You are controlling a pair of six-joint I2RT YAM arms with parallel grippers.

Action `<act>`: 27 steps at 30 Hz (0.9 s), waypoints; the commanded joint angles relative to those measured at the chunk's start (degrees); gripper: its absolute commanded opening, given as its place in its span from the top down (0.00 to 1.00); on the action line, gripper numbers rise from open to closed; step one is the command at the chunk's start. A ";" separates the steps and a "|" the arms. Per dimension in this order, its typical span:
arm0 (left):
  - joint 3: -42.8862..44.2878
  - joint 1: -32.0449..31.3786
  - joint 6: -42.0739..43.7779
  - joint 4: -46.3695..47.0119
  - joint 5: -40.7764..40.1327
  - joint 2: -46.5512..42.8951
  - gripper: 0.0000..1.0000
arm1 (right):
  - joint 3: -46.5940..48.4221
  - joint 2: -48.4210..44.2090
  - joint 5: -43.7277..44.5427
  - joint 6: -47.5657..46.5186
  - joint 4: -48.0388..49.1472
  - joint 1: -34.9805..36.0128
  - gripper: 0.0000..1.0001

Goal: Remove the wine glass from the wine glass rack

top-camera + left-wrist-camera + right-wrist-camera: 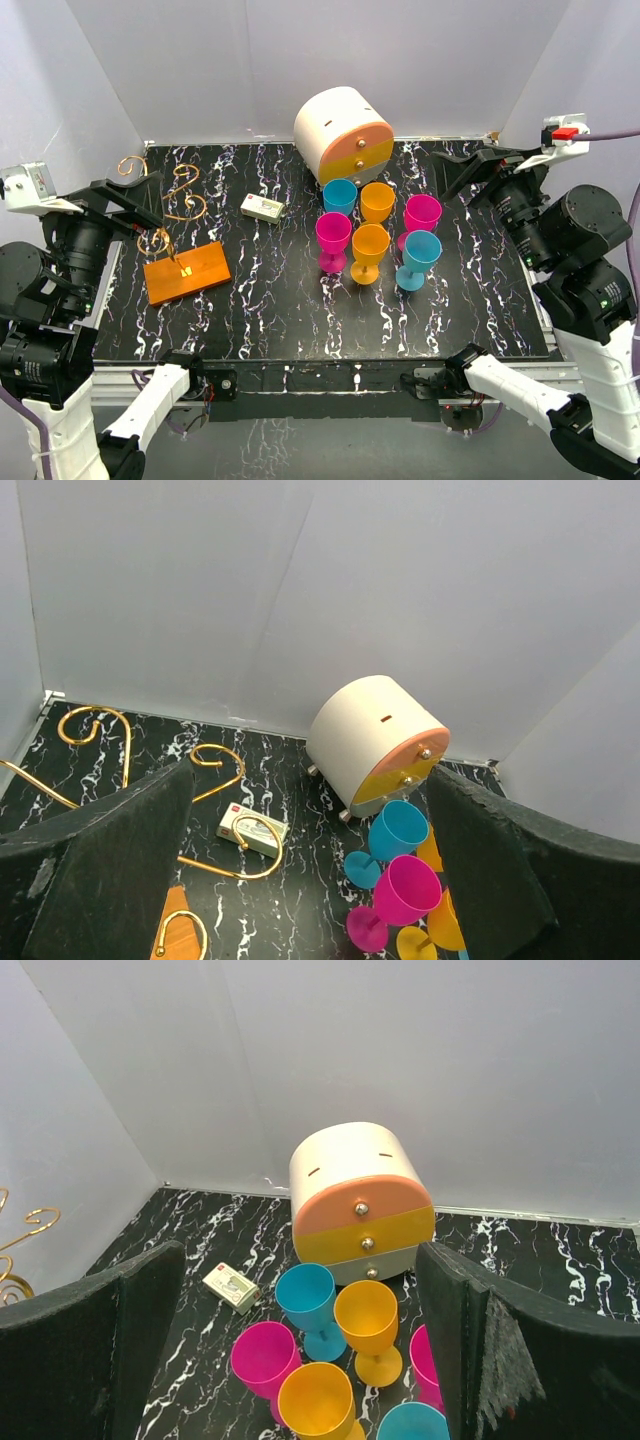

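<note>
Wine glass rack point(187, 272) at 9 o'clock on table point(300, 320); both claws spread wide, holding nothing.
Rack at 5 o'clock of left gripper point(135, 200), near but apart; 6 wine glasses point(370, 245) standing at 8 o'clock of right gripper point(475, 170).

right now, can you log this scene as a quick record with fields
rack: left side of table, orange base, gold hooks, no glass seen hanging
glasses: six, upright, mid-table; two blue, two orange, two pink
cabinet: back centre, behind the glasses
small box: between rack and glasses
left end effector: open, empty, near rack
right end effector: open, empty
</note>
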 commanded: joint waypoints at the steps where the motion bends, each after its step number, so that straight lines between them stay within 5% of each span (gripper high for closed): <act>1: 0.79 -0.31 1.18 0.95 -0.82 -0.46 0.01 | -0.26 -0.31 0.04 -0.16 3.82 -0.24 0.02; 27: 0.35 -0.84 2.15 0.60 -1.37 -1.40 0.01 | -1.30 -0.38 -0.29 1.19 4.86 -0.23 0.02</act>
